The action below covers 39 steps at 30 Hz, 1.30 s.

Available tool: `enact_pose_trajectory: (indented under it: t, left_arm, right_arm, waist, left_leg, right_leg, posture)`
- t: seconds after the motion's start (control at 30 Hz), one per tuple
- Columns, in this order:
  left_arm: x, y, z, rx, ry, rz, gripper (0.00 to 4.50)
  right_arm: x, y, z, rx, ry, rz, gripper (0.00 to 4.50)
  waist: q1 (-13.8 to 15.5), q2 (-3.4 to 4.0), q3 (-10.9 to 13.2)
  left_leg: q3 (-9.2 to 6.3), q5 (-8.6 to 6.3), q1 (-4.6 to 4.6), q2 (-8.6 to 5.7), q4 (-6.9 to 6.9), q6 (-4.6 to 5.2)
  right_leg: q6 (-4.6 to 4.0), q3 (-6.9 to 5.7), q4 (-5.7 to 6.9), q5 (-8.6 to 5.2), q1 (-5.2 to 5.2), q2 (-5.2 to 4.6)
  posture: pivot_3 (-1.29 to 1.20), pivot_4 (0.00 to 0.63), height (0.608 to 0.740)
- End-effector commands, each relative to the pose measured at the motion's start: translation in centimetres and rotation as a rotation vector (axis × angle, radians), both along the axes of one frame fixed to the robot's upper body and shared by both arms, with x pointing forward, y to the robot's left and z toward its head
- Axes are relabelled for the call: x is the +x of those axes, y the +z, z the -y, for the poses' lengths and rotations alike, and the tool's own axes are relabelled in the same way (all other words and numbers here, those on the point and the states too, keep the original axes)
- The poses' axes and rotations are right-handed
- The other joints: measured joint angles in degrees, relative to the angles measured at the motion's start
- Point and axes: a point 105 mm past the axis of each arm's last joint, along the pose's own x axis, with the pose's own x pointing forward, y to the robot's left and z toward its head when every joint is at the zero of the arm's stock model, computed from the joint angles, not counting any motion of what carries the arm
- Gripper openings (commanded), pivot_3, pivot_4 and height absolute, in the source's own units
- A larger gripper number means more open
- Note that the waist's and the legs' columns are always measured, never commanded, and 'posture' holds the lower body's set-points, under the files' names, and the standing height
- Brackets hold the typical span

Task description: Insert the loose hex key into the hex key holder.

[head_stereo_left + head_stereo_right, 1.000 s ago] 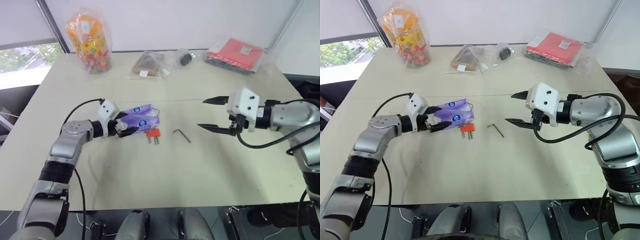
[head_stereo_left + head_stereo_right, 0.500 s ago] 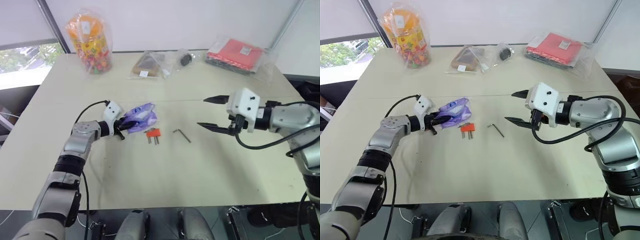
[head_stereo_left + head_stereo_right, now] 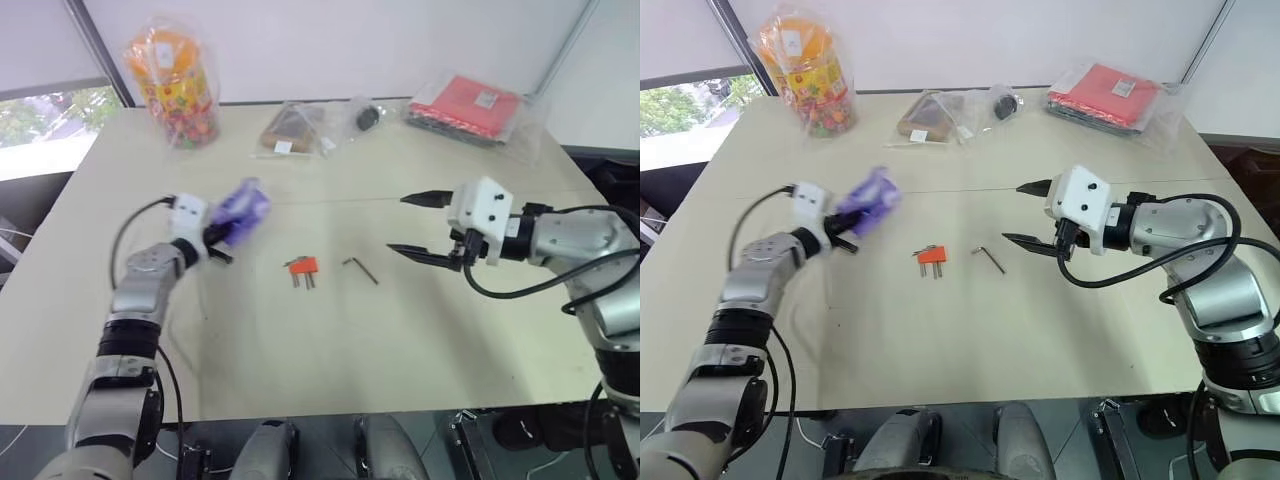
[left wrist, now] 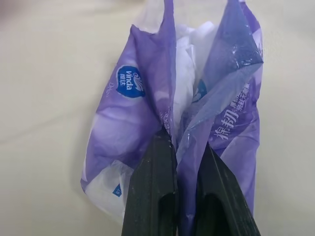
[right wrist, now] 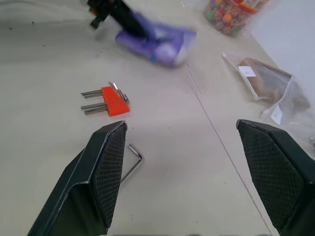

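The hex key holder, an orange-red block with short dark keys sticking out, lies near the table's middle. The loose hex key, a thin dark L-shaped rod, lies just to its right, also visible in the right wrist view. My left gripper is shut on a purple plastic packet, held to the left of the holder; its black fingers pinch the packet's wrapper. My right gripper hovers open to the right of the loose key, holding nothing.
Along the far side of the table stand a bag of colourful sweets, a clear packet with brown contents, a small bag with a dark item and a red packet in plastic.
My left gripper shut on the purple packet and carried it to the left, away from the holder. The right gripper has stayed in place, open.
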Motion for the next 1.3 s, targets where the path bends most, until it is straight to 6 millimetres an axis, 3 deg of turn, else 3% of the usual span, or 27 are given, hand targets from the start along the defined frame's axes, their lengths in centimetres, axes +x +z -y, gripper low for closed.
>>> enact_pose_trajectory:
  t: [0.03,0.17,0.37,0.57,0.7,0.73,0.8,0.87,1.0,1.03,1.2,1.3]
  left_arm:
    - [-1.8,4.5,-5.0,-0.025,0.297,0.148,0.03]
    - [-5.4,5.3,-9.6,-0.057,0.601,0.148,0.03]
    - [-9.5,4.2,-14.0,-0.105,0.886,0.079,0.03]
    - [-11.2,1.3,-15.2,-0.154,0.964,-0.024,0.03]
    - [-11.6,0.5,-15.4,-0.186,0.994,-0.046,0.03]
    - [-11.7,0.3,-15.5,-0.198,1.006,-0.051,0.6]
    - [-11.9,0.2,-15.7,-0.195,1.032,-0.053,1.17]
    - [-11.9,0.4,-15.9,-0.194,1.044,-0.036,2.09]
    - [-11.4,1.3,-15.6,-0.188,1.028,-0.002,4.25]
    - [-10.9,1.9,-15.1,-0.182,0.992,0.021,4.41]
    - [-8.4,5.1,-11.3,-0.123,0.781,0.118,4.41]
    - [-6.5,6.1,-7.8,-0.2,0.656,0.111,4.41]
  right_arm:
    - [-0.1,0.9,-0.6,0.002,0.032,0.042,3.72]
    - [0.2,0.4,-1.1,0.005,0.056,0.031,3.72]
    - [0.7,0.3,-1.8,0.016,0.083,0.029,3.72]
    - [0.6,0.2,-2.1,0.015,0.098,0.032,3.72]
    - [0.6,0.2,-2.0,0.014,0.096,0.035,3.72]
    - [0.6,0.2,-2.0,0.012,0.094,0.036,3.72]
    - [0.6,0.2,-2.0,0.013,0.09,0.037,3.72]
    - [0.6,0.2,-1.9,0.013,0.087,0.038,3.72]
    - [0.5,0.1,-1.8,0.012,0.081,0.033,3.72]
    - [0.5,0.1,-1.8,0.011,0.08,0.032,3.72]
    - [0.7,0.0,-1.4,0.009,0.068,0.028,3.72]
    - [1.3,-0.1,-1.6,0.116,0.057,-0.04,3.72]
  waist:
    - [0.21,-0.01,-0.01]
    - [0.43,-0.07,-0.04]
    - [0.64,-0.16,-0.09]
    - [0.64,-0.17,-0.1]
    - [1.06,-0.28,-0.15]
    - [1.13,-0.28,-0.15]
    - [1.17,-0.29,-0.15]
    - [1.23,-0.28,-0.15]
    - [1.5,-0.3,-0.16]
    - [1.52,-0.3,-0.16]
    - [1.69,-0.36,-0.17]
    - [1.64,-0.39,-0.19]
  left_leg:
    - [0.0,0.02,-0.31,0.0,0.12,-0.03]
    - [0.0,0.03,-0.6,-0.08,0.35,-0.05]
    - [-0.02,0.04,-0.58,-0.09,0.37,-0.07]
    - [-0.01,0.04,-0.58,-0.09,0.36,-0.08]
    - [-0.01,0.04,-0.58,-0.08,0.37,-0.08]
    - [-0.02,0.04,-0.58,-0.08,0.37,-0.08]
    - [0.0,0.04,-0.58,-0.08,0.37,-0.08]
    - [-0.01,0.04,-0.58,-0.08,0.37,-0.08]
    - [0.0,0.05,-0.58,-0.09,0.37,-0.09]
    - [0.01,0.05,-0.58,-0.09,0.37,-0.09]
    - [0.01,0.05,-0.58,-0.1,0.39,-0.09]
    - [0.0,0.05,-0.58,-0.11,0.4,-0.09]
  right_leg:
    - [0.0,0.0,0.08,0.0,-0.29,0.0]
    - [0.09,0.0,0.21,0.06,-0.52,-0.08]
    - [0.09,-0.02,0.2,0.07,-0.47,-0.06]
    - [0.09,-0.03,0.2,0.07,-0.48,-0.07]
    - [0.08,-0.03,0.2,0.07,-0.48,-0.07]
    - [0.08,-0.03,0.2,0.07,-0.48,-0.07]
    - [0.08,-0.02,0.2,0.07,-0.48,-0.08]
    - [0.08,-0.02,0.2,0.07,-0.48,-0.07]
    - [0.08,-0.02,0.2,0.07,-0.48,-0.08]
    - [0.08,-0.02,0.2,0.07,-0.48,-0.08]
    - [0.08,-0.03,0.19,0.08,-0.44,-0.11]
    - [0.07,-0.04,0.17,0.08,-0.43,-0.11]
  posture:
    - [0.0,0.15,0.74]
    - [0.0,0.15,0.74]
    - [0.0,0.15,0.74]
    - [0.0,0.15,0.74]
    - [0.0,0.15,0.74]
    - [0.0,0.15,0.74]
    - [0.0,0.15,0.74]
    - [0.0,0.15,0.74]
    - [0.0,0.15,0.74]
    - [0.0,0.15,0.74]
    - [0.0,0.15,0.74]
    - [0.0,0.15,0.74]
